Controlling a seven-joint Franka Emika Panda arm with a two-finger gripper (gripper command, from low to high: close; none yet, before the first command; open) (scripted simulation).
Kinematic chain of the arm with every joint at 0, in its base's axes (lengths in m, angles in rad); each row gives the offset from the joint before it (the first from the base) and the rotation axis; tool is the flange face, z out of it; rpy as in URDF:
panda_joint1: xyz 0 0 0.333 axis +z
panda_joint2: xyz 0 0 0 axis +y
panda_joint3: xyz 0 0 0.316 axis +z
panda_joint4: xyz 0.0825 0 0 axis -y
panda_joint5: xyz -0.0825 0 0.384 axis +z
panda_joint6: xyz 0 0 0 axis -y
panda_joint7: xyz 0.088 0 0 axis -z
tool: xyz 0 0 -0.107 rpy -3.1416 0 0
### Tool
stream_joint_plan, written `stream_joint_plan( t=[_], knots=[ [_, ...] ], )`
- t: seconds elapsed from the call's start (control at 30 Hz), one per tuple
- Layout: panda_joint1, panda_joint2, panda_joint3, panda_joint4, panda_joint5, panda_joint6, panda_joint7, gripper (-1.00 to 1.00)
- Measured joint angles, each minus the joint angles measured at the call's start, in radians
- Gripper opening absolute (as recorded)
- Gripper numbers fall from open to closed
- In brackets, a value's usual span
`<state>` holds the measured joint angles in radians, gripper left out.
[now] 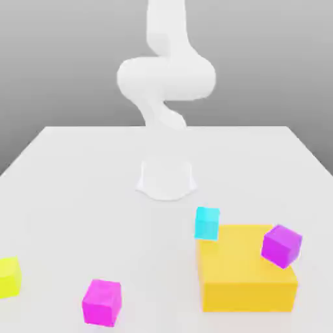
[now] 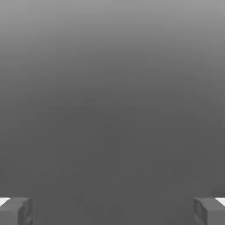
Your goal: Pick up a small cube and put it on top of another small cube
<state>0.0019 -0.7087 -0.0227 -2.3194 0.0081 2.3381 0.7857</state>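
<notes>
The arm (image 1: 166,78) rises from its round white base (image 1: 166,179) at the middle of the counter (image 1: 78,195) and runs out of the exterior view at the top, so its upper links are cut off there. In the hand view the two fingertips (image 2: 15,211) stand at opposite sides with a wide gap and nothing between them, so the jaws are apart; behind them there is a plain grey background. The small cube (image 1: 102,302), bright magenta-pink, sits on the counter near the front edge, toward the exterior view's left, with bare counter on all sides. A yellow cube (image 1: 9,277) further to the exterior view's left is cut off by the picture edge. The other small cube (image 1: 281,245), violet-purple, is tilted and rests on the upper far-right corner of the big orange-yellow block (image 1: 244,273), partly overhanging it. A cyan cube (image 1: 207,223) stands at that block's far-left corner; whether it touches the block cannot be told. The block's near side lies close to the bottom of the picture. No writing or labels appear on any face. The widest open stretch of counter lies between the base and the magenta cube, and across the far half on both sides of the base.
</notes>
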Motion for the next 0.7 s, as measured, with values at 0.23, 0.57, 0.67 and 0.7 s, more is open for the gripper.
stream_joint_plan(
  t=[0.23,0.57,0.67,0.7],
  knots=[
    [0.001,0.260,-0.063,-0.055,0.028,0.108,-0.045,0.00],
    [-0.020,0.623,-0.129,-0.132,0.077,0.259,-0.113,0.00],
    [-0.042,0.731,-0.139,-0.155,0.088,0.304,-0.131,0.00],
    [-0.047,0.767,-0.141,-0.163,0.089,0.320,-0.135,0.00]
  ],
)
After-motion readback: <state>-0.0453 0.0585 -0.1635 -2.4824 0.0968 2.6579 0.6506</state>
